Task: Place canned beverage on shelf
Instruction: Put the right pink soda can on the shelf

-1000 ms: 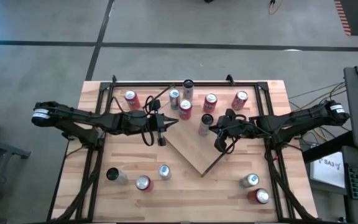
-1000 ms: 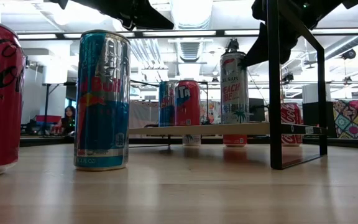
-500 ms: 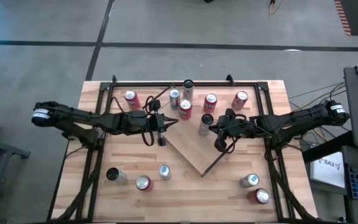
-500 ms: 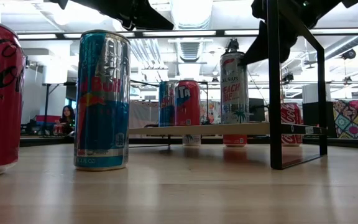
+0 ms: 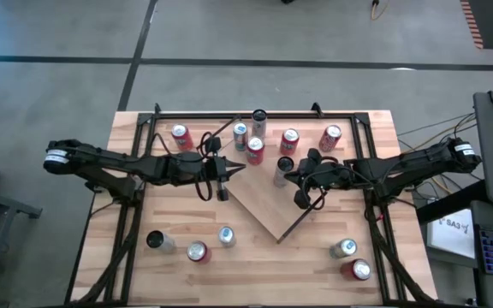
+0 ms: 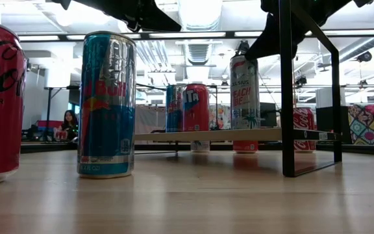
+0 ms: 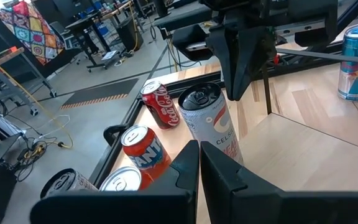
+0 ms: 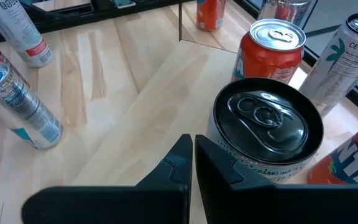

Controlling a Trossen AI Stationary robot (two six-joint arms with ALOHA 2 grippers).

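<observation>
Right gripper (image 5: 294, 175) has crept slightly toward the white Celsius can with the black lid (image 5: 282, 170); everything else sits where it was a second ago. From my remote seat:

- Right gripper: fingers (image 8: 185, 163) pressed together, nothing held. It hangs just beside that can, tips near its rim in the right wrist view.
- Left gripper (image 5: 240, 167): fingers (image 7: 194, 165) clenched, nothing held, hovering above the shelf's left corner and pointing toward the same can (image 7: 211, 121).
- Shelf, a flat rectangular light-wood board with a thin dark rim (image 5: 268, 205), lies turned diamond-wise at the table's centre, raised a little off the light plank tabletop (image 5: 255, 274) in the low view.
- On the shelf: the Celsius can (image 6: 244, 92), upright, plus a red can (image 5: 255, 151) and a blue-and-silver can (image 5: 240, 135) near the far corner.
- Off the shelf I see two red cans (image 5: 331, 137) at the far right, another red can (image 5: 181, 135) at the far left, and a tall blue-and-silver Red Bull can (image 6: 107, 104) on the near edge with several more.
</observation>
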